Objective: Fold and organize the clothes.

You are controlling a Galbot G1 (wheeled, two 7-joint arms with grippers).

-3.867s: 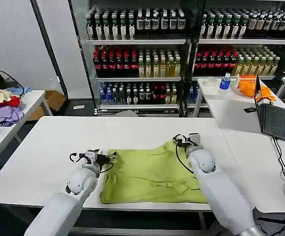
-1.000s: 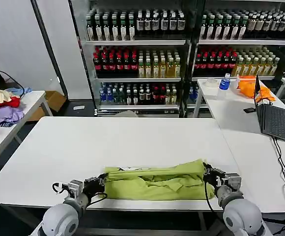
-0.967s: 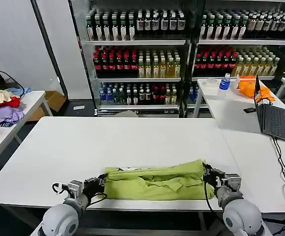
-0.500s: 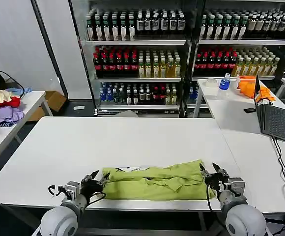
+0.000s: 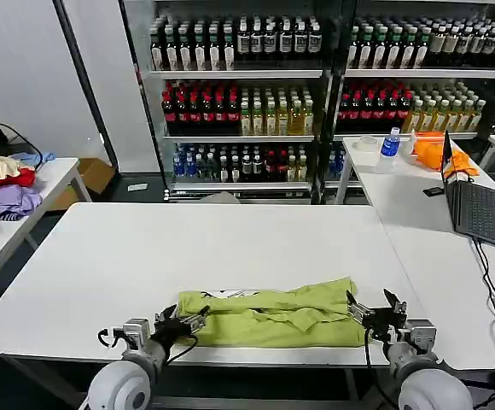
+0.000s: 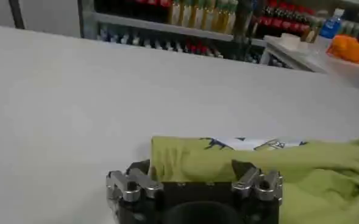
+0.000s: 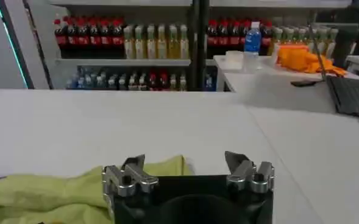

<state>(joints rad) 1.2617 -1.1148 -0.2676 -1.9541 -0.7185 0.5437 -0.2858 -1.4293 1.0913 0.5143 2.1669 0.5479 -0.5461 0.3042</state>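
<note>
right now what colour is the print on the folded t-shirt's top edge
White with dark blue marks, on the lime-green T-shirt; clearest in the left wrist view.

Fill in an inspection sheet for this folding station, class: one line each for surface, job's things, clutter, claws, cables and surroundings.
Surface: white table, bare apart from the shirt.
Job's things: lime T-shirt folded into a long band along the near edge, a white printed patch showing at its far left.
Clutter: nothing seen on the work table.
Claws: left claw open at the band's left end; right claw open at its right end; neither grips the cloth.
Cables: black wires loop at both wrists; a laptop lead trails on the right table.
Surroundings: drink shelves behind; garment heap on the left table; laptop, blue-labelled bottle and orange cloth on the right.
</note>
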